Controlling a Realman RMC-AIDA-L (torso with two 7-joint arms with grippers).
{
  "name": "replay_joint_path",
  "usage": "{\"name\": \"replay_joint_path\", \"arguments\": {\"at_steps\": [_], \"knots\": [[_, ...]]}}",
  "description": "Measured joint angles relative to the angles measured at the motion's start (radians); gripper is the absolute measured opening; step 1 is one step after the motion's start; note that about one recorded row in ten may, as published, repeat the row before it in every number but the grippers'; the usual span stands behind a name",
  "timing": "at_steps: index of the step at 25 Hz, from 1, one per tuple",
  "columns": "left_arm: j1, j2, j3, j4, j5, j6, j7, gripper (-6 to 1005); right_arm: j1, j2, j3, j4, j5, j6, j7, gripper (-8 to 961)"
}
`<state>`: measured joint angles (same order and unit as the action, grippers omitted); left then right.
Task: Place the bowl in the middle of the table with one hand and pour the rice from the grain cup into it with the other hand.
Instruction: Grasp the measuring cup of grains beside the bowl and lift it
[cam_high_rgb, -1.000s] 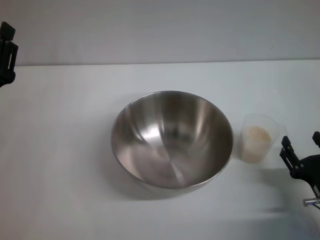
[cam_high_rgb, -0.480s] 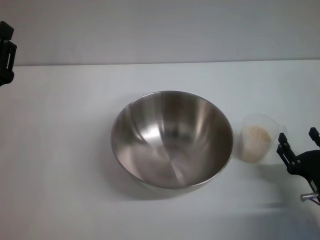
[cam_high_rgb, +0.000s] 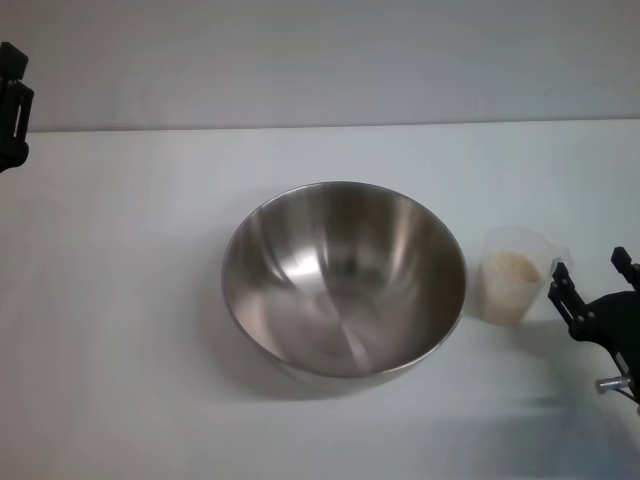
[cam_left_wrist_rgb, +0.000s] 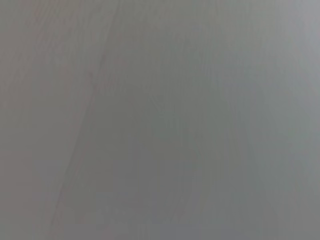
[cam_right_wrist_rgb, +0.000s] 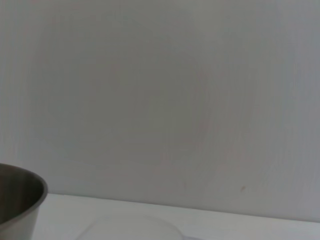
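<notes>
The steel bowl stands empty at the middle of the white table. Just right of it stands the small clear grain cup, upright, with pale rice inside. My right gripper is open at the right edge, its fingers a little to the right of the cup, one fingertip at its handle. In the right wrist view the bowl's rim and the cup's rim show low down. My left gripper is parked at the far left edge, away from the bowl.
A plain grey wall rises behind the table's far edge. The left wrist view holds only a blank grey surface.
My right gripper has moved left toward the grain cup. The bowl, the cup and the left arm have stayed still.
</notes>
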<state>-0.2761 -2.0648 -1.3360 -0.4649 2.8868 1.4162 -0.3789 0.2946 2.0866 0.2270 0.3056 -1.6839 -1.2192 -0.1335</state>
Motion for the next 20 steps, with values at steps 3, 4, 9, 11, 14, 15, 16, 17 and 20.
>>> {"name": "replay_joint_path", "arguments": {"at_steps": [3,4,9,11,14,15,16,17,20], "knots": [[0.000,0.000,0.000,0.000,-0.002,0.000,0.000,486,0.005,-0.001,0.003,-0.001,0.000,0.001,0.000,726],[0.000,0.000,0.000,0.000,-0.003,0.000,0.000,486,0.006,-0.001,0.005,-0.002,0.000,0.001,0.000,726],[0.000,0.000,0.000,0.000,-0.003,0.000,0.000,486,0.012,-0.001,0.009,-0.011,0.001,0.001,0.000,725],[-0.001,0.001,0.000,0.000,-0.003,0.000,0.000,486,0.013,-0.001,0.009,-0.012,0.001,0.001,0.000,725],[-0.001,0.001,0.000,-0.001,-0.003,0.000,0.000,486,0.015,-0.002,0.009,-0.012,0.001,0.005,0.000,725],[-0.002,0.002,0.000,-0.001,-0.003,0.001,0.000,486,0.016,-0.002,0.009,-0.012,0.001,0.008,0.000,725],[-0.002,0.002,0.000,-0.001,-0.003,0.001,0.000,486,0.018,-0.002,0.009,-0.013,0.001,0.013,0.000,725],[-0.002,0.002,0.000,-0.001,-0.003,0.002,0.000,486,0.021,-0.002,0.009,-0.013,0.001,0.018,0.000,725],[-0.002,0.002,0.000,-0.001,-0.002,0.005,0.000,486,0.027,-0.001,0.009,-0.014,0.001,0.035,0.000,725]]}}
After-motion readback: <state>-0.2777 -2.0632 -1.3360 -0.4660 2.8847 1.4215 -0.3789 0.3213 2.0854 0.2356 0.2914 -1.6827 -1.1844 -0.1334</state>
